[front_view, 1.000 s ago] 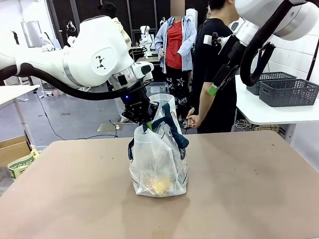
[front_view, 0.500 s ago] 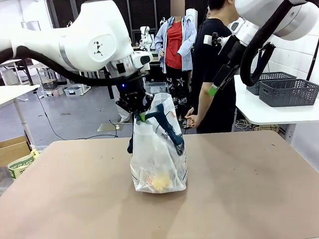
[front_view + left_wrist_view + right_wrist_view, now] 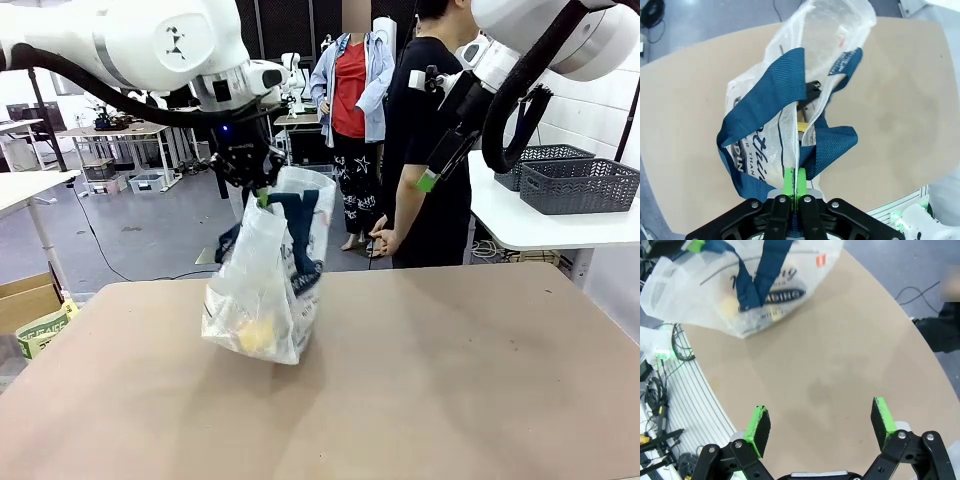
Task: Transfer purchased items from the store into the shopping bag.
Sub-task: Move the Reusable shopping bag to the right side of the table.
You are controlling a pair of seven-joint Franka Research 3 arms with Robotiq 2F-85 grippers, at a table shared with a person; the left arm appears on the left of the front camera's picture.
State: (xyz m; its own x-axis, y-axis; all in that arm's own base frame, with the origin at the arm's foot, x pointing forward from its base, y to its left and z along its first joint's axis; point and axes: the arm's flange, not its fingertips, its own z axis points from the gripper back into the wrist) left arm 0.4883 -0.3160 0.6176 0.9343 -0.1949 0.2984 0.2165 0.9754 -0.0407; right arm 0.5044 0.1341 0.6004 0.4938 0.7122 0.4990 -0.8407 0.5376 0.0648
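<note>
The tan counter [image 3: 450, 380] spreads across the near ground, bare at its close edge. Left of its middle the shopping bag [image 3: 262, 290] hangs tilted, its bottom corner touching or just above the counter surface; I cannot tell which. Through the clear plastic a yellow item [image 3: 257, 335] shows low in the bag, with other goods too blurred to make out. Navy straps [image 3: 771, 97] loop over the bag's mouth. At the top of the bag the left gripper [image 3: 260, 196] is pinched tight on the bag's plastic edge beside a strap, green pads [image 3: 788, 181] pressed together with the film between them. The right gripper [image 3: 822, 425] is held high over the counter, its fingers spread wide with nothing between them, and the bag lies well ahead of it. Beyond the counter's far edge a person in black [image 3: 432, 150] stands side-on. To the right, on a white counter [image 3: 520, 225], sit two dark grey lattice baskets [image 3: 578, 185].
</note>
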